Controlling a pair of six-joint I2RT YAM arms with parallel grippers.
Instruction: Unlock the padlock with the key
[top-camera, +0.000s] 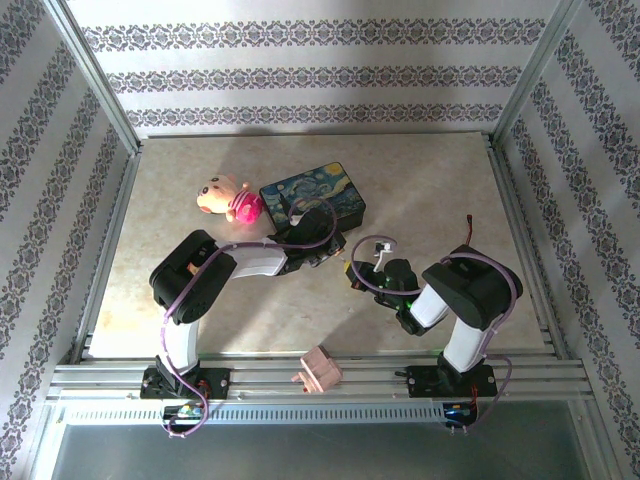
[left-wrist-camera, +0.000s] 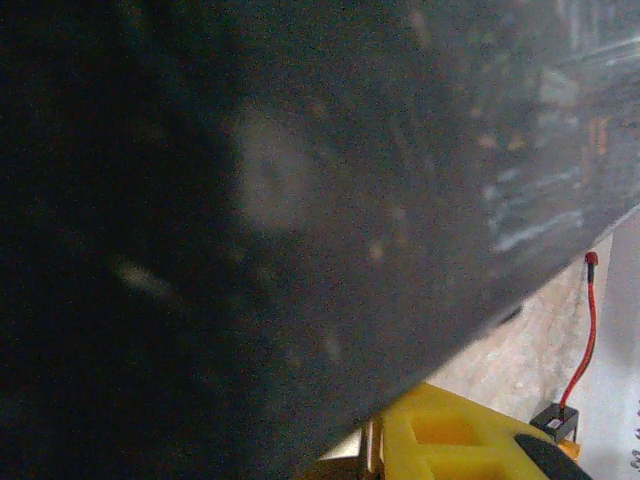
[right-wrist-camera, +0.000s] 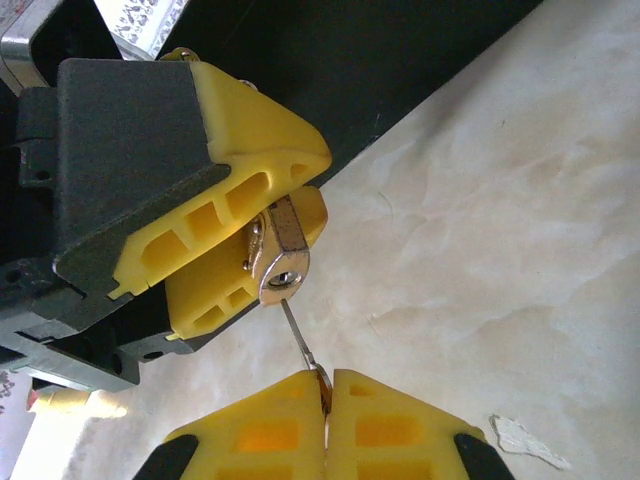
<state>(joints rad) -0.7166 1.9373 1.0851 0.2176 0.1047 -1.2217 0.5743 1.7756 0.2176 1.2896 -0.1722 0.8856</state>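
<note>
In the right wrist view the small silvery-brass padlock (right-wrist-camera: 278, 252) is pinched between the two yellow fingers (right-wrist-camera: 245, 140) of my left gripper (top-camera: 338, 260), its keyhole end pointing down at the camera. My right gripper (right-wrist-camera: 327, 388) is shut on the bow of the thin key (right-wrist-camera: 303, 338). The key's blade slants up and its tip is at the padlock's lower edge, just short of the keyhole. Both grippers meet just in front of the painted box (top-camera: 315, 198), right gripper (top-camera: 360, 278) on the right.
A pink plush toy (top-camera: 228, 198) lies left of the box. A small wooden block (top-camera: 318, 370) rests on the front rail. A white scrap (right-wrist-camera: 520, 438) lies on the tabletop (right-wrist-camera: 500, 220). A dark blurred surface (left-wrist-camera: 250, 200) covers most of the left wrist view.
</note>
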